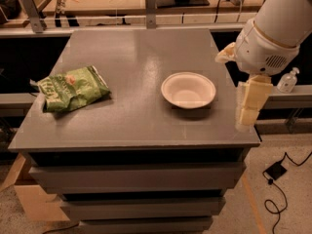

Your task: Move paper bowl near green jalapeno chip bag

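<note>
Dim, warm yellowish light falls from above on the counter (131, 116), whose grey top carries a pale sheen toward its far middle. The paper bowl (188, 89) casts a short dark shadow on the counter's near side. The gripper (243, 121) hangs pale-lit at the counter's right near corner.

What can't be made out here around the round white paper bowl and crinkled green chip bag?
Camera view:
- Crinkled light-green chip bag: lettering too small to read.
- Cream gripper, hanging right of the round white paper bowl: its arm cut off by the top edge.
</note>
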Tool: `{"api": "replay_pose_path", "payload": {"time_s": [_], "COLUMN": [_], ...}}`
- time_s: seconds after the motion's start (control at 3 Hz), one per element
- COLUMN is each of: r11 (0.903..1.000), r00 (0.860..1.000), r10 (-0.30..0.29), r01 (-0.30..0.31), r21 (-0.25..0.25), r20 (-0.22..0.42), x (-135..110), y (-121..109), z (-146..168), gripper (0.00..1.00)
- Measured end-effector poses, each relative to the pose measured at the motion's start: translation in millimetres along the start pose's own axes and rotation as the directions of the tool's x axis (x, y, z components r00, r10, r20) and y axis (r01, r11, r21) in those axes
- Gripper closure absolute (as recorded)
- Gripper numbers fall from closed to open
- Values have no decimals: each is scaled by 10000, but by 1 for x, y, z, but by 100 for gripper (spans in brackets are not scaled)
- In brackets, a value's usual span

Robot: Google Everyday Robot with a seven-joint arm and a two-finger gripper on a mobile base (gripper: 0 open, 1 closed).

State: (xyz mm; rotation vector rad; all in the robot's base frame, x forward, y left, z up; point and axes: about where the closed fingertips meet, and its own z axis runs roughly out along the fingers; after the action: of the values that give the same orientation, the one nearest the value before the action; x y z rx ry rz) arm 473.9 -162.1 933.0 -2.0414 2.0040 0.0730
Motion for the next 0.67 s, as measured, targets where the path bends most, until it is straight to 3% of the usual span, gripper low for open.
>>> {"api": "replay_pose_path", "payload": {"time_s": [0.33, 0.67], "r11": [9977, 9939], "r00": [9997, 9979], "r10": [-227, -564], "r01": [227, 530], "r21": [-637, -972], "r20": [11, -325], "x": [-6, -16], "y": [-13, -18], "z": [24, 48], "gripper": [0, 0]}}
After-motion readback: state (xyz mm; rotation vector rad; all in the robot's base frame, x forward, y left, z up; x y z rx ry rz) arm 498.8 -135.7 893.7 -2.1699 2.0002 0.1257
